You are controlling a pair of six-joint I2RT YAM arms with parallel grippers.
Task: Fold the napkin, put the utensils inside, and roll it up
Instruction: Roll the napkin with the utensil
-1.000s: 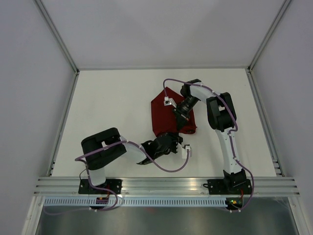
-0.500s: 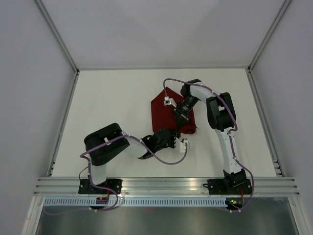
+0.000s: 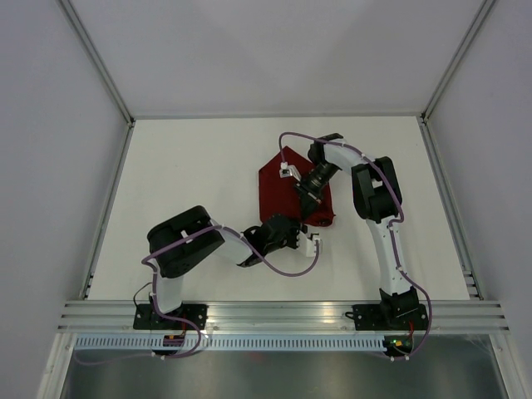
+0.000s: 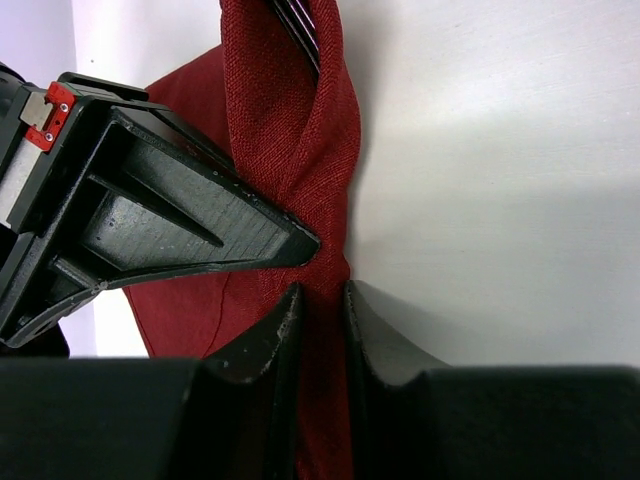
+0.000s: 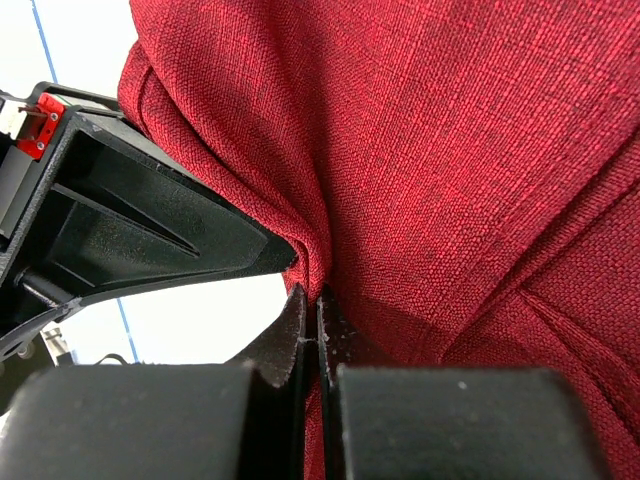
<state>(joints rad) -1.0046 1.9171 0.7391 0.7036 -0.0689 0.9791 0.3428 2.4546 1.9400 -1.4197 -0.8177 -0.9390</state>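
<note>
The left gripper (image 4: pixel 322 305) pinched a fold of the napkin (image 4: pixel 285 120). The right gripper (image 5: pixel 312 312) was closed on another fold.

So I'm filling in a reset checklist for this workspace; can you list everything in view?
napkin: one, maroon, partly folded near the table's middle
utensil: at least one, dark tines, poking out of the napkin's fold
table: one, white, under everything
rail: one, silver, along the near edge
cables: two, purple, one trailing to each end effector
left end effector: one, black, pinching the napkin's rolled near end
right end effector: one, black, shut on a fold of the napkin
</note>
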